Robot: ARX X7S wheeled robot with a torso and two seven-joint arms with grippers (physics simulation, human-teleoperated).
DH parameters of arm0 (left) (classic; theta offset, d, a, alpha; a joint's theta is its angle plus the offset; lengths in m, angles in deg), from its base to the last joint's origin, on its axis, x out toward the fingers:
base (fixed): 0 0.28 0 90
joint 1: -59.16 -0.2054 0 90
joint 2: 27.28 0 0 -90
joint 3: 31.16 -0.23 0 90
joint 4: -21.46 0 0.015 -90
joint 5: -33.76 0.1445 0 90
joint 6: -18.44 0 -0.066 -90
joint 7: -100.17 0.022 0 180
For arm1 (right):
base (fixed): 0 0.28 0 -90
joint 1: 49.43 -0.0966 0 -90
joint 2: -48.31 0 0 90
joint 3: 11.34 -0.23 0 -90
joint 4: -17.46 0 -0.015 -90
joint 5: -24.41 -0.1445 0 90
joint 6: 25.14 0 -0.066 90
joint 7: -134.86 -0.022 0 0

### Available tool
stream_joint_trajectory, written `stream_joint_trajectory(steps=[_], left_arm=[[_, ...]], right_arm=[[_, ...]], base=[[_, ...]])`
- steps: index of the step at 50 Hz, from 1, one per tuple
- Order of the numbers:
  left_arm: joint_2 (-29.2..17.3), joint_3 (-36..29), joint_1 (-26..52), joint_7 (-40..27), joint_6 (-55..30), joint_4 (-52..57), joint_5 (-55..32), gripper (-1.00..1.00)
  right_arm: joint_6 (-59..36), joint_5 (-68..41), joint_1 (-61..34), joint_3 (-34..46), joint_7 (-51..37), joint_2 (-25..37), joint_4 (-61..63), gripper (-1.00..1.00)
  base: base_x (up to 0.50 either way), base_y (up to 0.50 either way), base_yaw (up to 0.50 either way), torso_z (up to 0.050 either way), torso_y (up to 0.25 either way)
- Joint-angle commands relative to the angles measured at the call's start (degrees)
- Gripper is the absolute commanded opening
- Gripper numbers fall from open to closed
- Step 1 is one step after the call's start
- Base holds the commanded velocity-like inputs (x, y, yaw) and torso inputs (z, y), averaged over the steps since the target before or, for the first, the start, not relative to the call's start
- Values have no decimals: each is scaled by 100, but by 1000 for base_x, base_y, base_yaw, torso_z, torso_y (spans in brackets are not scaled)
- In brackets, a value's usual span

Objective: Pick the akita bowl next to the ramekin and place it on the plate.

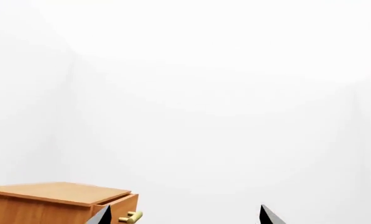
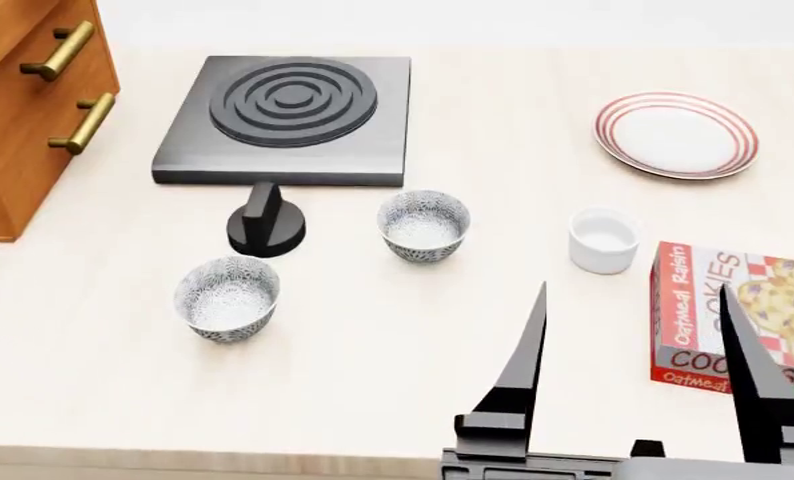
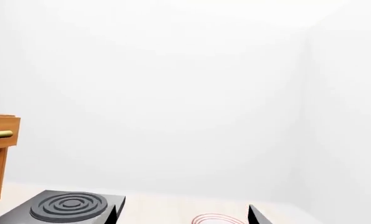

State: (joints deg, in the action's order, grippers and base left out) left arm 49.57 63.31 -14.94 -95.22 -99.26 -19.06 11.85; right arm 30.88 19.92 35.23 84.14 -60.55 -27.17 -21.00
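Spreading wide and holding nothing, the right gripper (image 2: 633,290) is hovering nearest, the akita bowl (image 2: 424,225) sitting ahead to its left beside the ramekin (image 2: 603,239), probably light, rigid, slippery and chippable, best pinched across its rim.

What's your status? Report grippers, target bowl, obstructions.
Right gripper open, empty, short of the objects; left gripper open, empty. Akita bowl upright on table beside ramekin, untouched. Plate bare; cookie box by ramekin, off the path.
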Motion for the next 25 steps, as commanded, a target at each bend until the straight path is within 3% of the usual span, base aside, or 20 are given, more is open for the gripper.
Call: stream_joint_trajectory(steps=[1, 25], left_arm=[[-56, -37, -32, -71, 225, -9, 17, 100], [-158, -212, -93, -222, 504, -178, 138, 100]], right_arm=[[139, -34, 36, 1, -40, 31, 51, 100], [235, -80, 71, -18, -138, 117, 70, 100]], base=[[105, 0, 0, 0, 0], [322, 0, 0, 0, 0]])
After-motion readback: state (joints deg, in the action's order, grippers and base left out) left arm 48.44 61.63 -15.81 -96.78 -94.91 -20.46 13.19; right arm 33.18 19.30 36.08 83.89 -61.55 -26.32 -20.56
